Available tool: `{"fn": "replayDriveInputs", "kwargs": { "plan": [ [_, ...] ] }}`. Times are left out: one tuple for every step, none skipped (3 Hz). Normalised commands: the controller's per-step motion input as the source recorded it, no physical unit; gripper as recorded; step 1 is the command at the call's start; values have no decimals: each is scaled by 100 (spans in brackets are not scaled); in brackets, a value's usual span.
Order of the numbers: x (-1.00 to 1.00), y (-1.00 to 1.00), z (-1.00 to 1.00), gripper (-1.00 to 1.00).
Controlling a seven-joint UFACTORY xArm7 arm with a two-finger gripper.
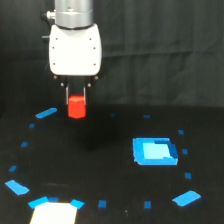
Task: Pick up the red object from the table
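Gripper [76, 96] closed on red block [76, 107], block looks lifted clear of the black counter [100, 165]; pick seems done, only holding left

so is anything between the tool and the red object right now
Nothing visible. The red object already sits between the fingers of the tool, which look closed on it, and it appears lifted off the table. The blue square piece lies well off to the exterior view's right.

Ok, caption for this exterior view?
Gripper holding the red block above the black table, blue square piece off to the view's right.
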Motion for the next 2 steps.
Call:
{"fn": "replayDriveInputs", "kwargs": {
  "plan": [
    [-5,10,28,-100],
    [-23,-4,68,-100]
  ]
}}
